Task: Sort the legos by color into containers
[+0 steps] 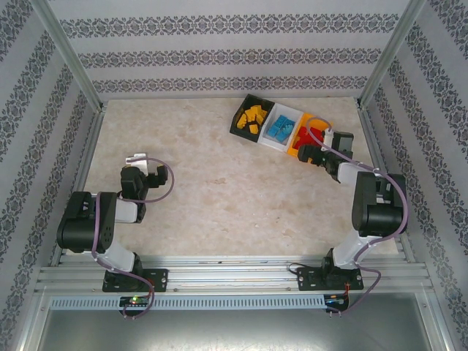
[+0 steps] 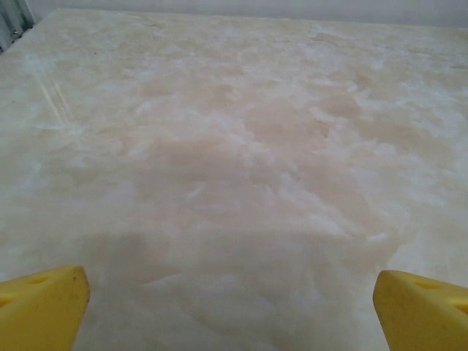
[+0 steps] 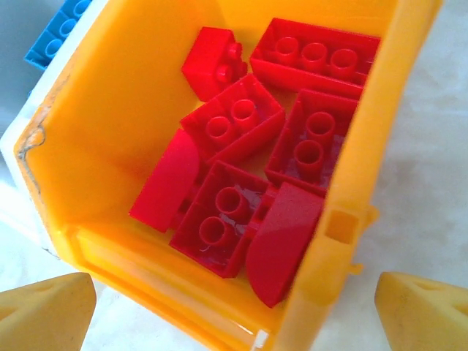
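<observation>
Right gripper (image 3: 234, 311) spread, red legos (image 3: 234, 124) just ahead, inside orange bin (image 3: 110, 110)

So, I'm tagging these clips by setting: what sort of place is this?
Likely a robot lab test enclosure: an aluminium frame, patterned wall panels and a marble-look table.

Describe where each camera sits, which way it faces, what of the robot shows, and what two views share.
Top external: above and behind the arms, looking down on the table; both arms show.
Left wrist: on the left arm, looking low across the table; open left end effector, yellow fingertips in the bottom corners.
Right wrist: on the right arm, looking down into the orange bin of red legos; open right end effector, fingertips likewise.
Shared: top external and right wrist both show that bin.
</observation>
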Controlling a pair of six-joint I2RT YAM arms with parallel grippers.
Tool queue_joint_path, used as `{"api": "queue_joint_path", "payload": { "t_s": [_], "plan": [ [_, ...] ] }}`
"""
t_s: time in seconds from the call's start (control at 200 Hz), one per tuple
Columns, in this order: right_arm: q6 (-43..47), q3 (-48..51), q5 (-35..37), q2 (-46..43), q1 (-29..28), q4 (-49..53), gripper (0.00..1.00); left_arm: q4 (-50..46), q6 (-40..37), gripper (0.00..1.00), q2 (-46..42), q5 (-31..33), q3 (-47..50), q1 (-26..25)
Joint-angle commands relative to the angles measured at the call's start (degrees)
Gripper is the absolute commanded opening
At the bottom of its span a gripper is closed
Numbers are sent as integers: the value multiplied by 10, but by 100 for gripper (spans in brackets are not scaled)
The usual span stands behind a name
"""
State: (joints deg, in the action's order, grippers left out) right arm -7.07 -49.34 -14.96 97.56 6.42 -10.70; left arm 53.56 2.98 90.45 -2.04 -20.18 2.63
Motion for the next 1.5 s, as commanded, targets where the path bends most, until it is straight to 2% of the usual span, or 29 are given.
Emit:
{"api": "queue_joint_path", "payload": {
  "t_s": [0.0,0.435,0.824,1.019,1.109,1.149,1.234,1.499],
  "plan": [
    [28,11,20,-18,-13,-14,98,20,-3,100,3,12,-8,-4],
    [31,129,25,-98,-16,-160,98,23,-4,100,3,12,-7,-5],
    [24,239,136,-155,-39,-299,98,16,-11,100,3,-3,-10,-6],
    [41,329,169,-136,-62,-469,98,17,-11,100,4,-3,-11,-6],
    [52,337,154,-115,-66,-504,98,17,-11,100,3,-3,-11,-5],
    [55,325,150,-110,-66,-491,98,17,-11,100,3,-3,-11,-6],
    [51,264,159,-110,-65,-389,98,15,-11,100,3,-2,-12,-6],
    [54,272,164,-111,-69,-401,98,10,-11,100,2,-2,-13,-6]
  ]
}}
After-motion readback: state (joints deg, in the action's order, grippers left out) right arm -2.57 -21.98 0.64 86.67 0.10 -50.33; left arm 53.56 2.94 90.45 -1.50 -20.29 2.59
